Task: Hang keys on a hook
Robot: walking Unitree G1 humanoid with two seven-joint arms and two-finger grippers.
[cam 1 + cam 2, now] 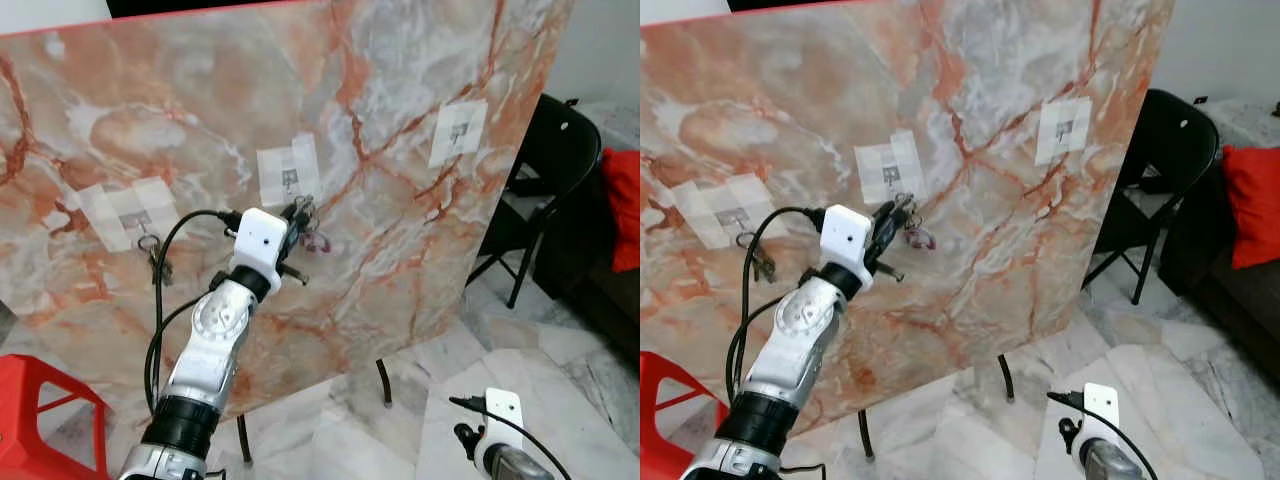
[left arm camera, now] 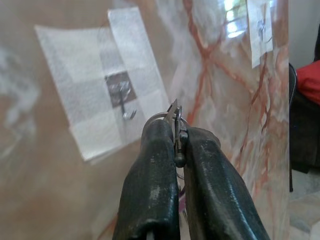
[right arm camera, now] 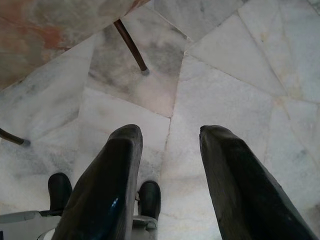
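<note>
Left gripper (image 2: 176, 137) was clamped on the key ring (image 2: 172, 116), held up just beside the middle hook (image 2: 125, 100) on the marble board (image 1: 400, 250), not yet on it. Right gripper (image 3: 170, 145) hung idle over the floor, fingers apart.

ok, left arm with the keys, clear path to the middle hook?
Probably yes. The left gripper holds the keys just short of the middle hook, with nothing between them.
</note>
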